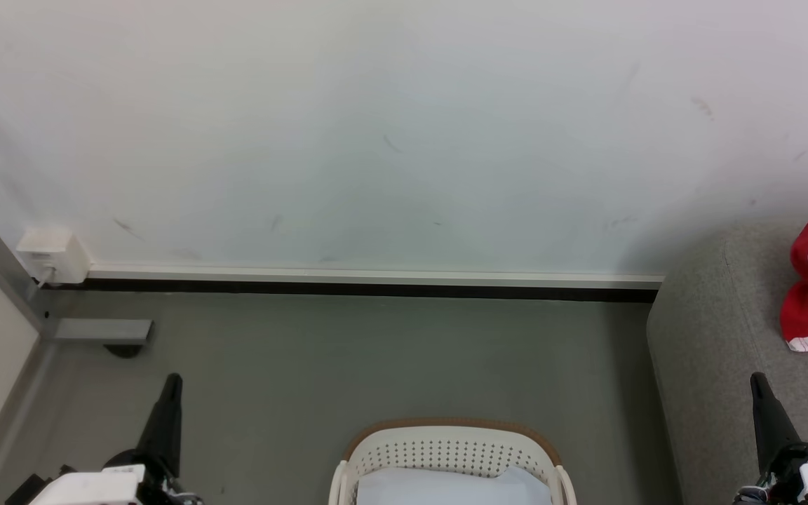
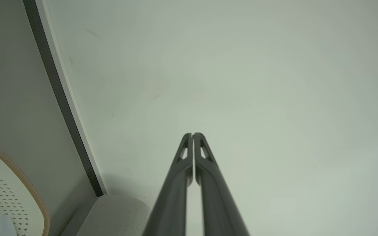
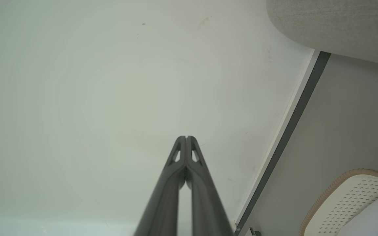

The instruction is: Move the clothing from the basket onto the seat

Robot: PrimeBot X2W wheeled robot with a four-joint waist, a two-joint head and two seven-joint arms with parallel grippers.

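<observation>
Red-and-white clothing point(image 1: 807, 308) lies on the seat point(image 1: 712, 351); pale fabric point(image 1: 446, 487) in the basket point(image 1: 446, 452) seems left to move; both jaws closed, empty.

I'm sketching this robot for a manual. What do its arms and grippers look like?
The left gripper and right gripper match. Each has two long, matte dark-grey fingers that taper to slim rounded tips, with an elongated cut-out near each tip. In the head view, each gripper sits on a black base joined to a white wrist housing.
</observation>
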